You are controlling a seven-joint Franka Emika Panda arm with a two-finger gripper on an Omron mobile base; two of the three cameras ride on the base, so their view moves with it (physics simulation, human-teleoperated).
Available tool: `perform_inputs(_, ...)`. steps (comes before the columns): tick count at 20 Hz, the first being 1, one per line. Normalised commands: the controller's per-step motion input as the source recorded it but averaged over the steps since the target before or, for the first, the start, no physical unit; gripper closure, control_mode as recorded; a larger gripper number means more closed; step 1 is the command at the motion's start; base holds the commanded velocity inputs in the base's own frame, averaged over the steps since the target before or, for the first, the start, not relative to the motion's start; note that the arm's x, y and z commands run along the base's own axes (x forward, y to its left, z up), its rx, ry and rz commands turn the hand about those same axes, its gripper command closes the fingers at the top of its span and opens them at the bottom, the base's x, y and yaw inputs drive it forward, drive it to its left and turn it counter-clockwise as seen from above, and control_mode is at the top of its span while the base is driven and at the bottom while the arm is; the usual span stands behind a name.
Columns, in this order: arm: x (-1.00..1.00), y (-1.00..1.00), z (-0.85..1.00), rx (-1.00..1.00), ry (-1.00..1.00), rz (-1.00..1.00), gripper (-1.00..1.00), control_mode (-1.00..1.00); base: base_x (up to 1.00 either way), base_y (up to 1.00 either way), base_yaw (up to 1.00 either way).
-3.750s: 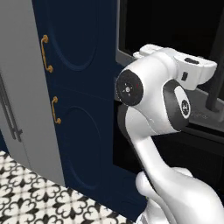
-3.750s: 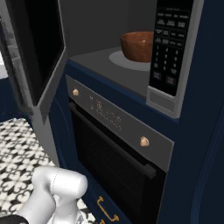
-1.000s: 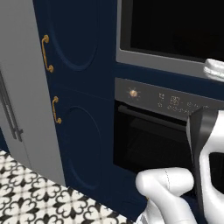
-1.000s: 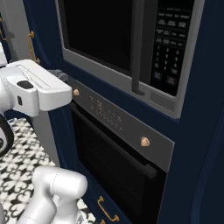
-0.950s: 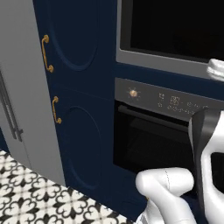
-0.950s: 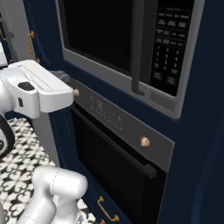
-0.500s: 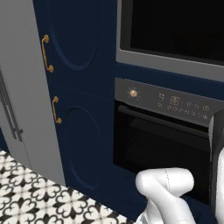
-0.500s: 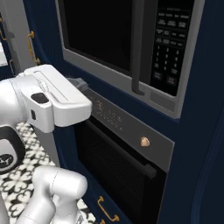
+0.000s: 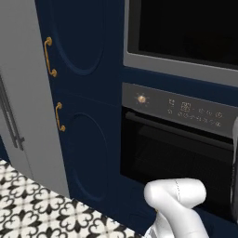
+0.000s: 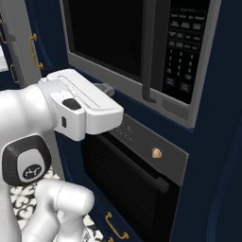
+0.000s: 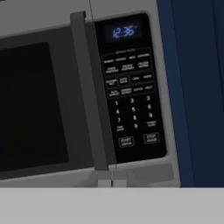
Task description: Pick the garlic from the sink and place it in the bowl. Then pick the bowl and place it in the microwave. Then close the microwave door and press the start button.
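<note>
Microwave door [image 11: 39, 105] facing shut tool [image 11: 109, 183]

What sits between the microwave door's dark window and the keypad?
A vertical grey bar handle on the microwave door, left of the keypad; the hand view shows it best.

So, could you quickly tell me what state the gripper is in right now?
Gripper: closed, holding nothing, aimed at the microwave control panel.

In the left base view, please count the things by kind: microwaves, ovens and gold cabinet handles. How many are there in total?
microwave: 1
oven: 1
gold cabinet handles: 2
Total: 4
</note>
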Motion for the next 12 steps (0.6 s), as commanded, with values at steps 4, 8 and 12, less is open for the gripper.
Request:
perform_inputs(4,0.32,-0.25,0.00,0.00,0.09,0.01,1.00,-1.00,0.00,0.00,0.00)
perform_inputs(8,0.34,-0.13,0.00,0.00,0.09,0.00,1.00,-1.00,0.00,0.00,0.00)
perform_inputs(12,0.27,-0.14,0.00,0.00,0.05,0.00,1.00,-1.00,0.00,0.00,0.00)
